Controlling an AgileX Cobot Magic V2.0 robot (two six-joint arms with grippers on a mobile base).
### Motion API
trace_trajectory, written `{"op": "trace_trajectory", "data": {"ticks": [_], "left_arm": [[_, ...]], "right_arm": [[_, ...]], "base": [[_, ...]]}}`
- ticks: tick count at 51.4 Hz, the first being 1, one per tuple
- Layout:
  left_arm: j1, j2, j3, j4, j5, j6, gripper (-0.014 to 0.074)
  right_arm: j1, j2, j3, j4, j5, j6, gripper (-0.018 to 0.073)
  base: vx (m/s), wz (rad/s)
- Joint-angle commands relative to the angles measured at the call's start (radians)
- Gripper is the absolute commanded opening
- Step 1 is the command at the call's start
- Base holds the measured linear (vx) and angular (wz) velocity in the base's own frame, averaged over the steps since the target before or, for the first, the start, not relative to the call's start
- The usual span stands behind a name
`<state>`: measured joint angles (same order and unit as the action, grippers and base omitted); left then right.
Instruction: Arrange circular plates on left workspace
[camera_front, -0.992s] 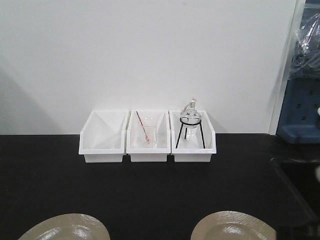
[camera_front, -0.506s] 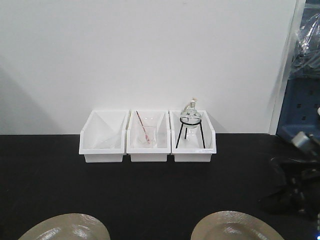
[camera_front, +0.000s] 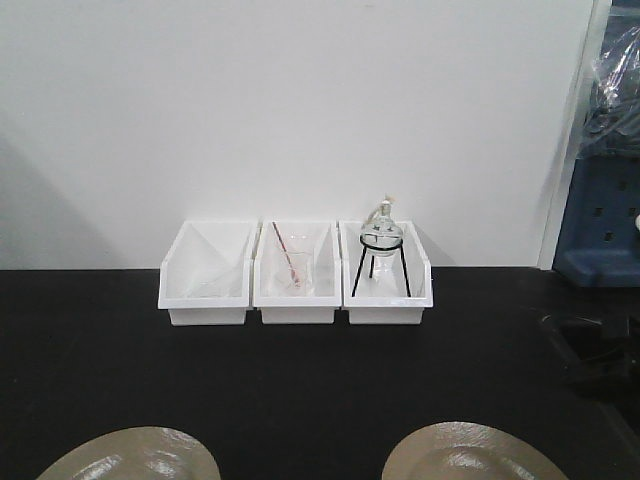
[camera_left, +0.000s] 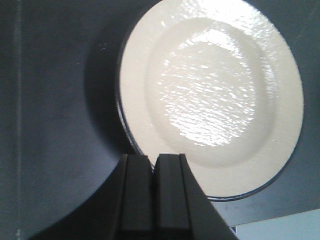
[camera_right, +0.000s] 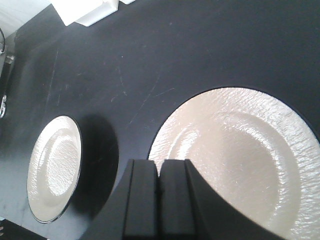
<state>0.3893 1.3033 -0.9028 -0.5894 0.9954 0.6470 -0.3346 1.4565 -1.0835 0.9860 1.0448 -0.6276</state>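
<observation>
Two round beige plates lie flat on the black countertop (camera_front: 300, 380) at its near edge, one at the left (camera_front: 130, 455) and one at the right (camera_front: 465, 452). In the left wrist view my left gripper (camera_left: 152, 162) hangs shut and empty over the near rim of a plate (camera_left: 210, 90). In the right wrist view my right gripper (camera_right: 159, 167) is also shut with nothing in it, just above the left rim of the nearer plate (camera_right: 240, 155). The other plate (camera_right: 52, 167) lies further left.
Three white bins (camera_front: 295, 275) stand in a row against the back wall; the right one holds a glass flask on a black tripod (camera_front: 380, 255). A recessed sink (camera_front: 610, 420) lies at the right, with a dark blurred arm part (camera_front: 600, 350) over it.
A dark arm swung into the front view at the right edge half a second ago and has since drawn back, leaving only a small part showing. Plates and bins have not moved.
</observation>
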Motion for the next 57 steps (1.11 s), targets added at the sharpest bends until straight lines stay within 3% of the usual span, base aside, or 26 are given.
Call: {"op": "trace_trajectory", "data": {"ticks": [1, 8, 15, 24, 29, 36, 57], "left_arm": [[0.004, -0.024, -0.035, -0.034, -0.027, -0.01, 0.0018], [0.004, 0.029, -0.035, -0.056, -0.108, -0.015, 0.0095], [0.004, 0.157, -0.035, -0.104, -0.062, -0.008, 0.0228], [0.004, 0.261, -0.038, -0.228, -0.05, 0.078, 0.0414], [0.004, 0.28, -0.038, -0.331, -0.054, 0.176, 0.0486], [0.004, 0.325, -0.038, -0.39, -0.048, 0.252, 0.0514], [0.003, 0.465, -0.038, -0.401, -0.072, 0.285, 0.0514]], "right_arm": [[-0.004, -0.036, -0.031, 0.066, 0.0, -0.013, -0.0003], [-0.003, -0.036, -0.031, 0.071, 0.005, -0.013, -0.0003], [-0.003, -0.036, -0.031, 0.071, 0.009, -0.013, -0.0003], [-0.003, -0.036, -0.031, 0.071, 0.008, -0.013, -0.0003], [-0.003, -0.036, -0.031, 0.071, -0.003, -0.013, -0.0003], [-0.003, -0.036, -0.031, 0.072, -0.017, -0.013, -0.0003], [-0.003, -0.036, -0.031, 0.079, -0.022, -0.014, -0.0003]], "base": [[0.0, 0.0], [0.0, 0.0], [0.0, 0.0], [0.0, 0.0], [0.0, 0.0], [0.0, 0.0], [0.0, 0.0]]}}
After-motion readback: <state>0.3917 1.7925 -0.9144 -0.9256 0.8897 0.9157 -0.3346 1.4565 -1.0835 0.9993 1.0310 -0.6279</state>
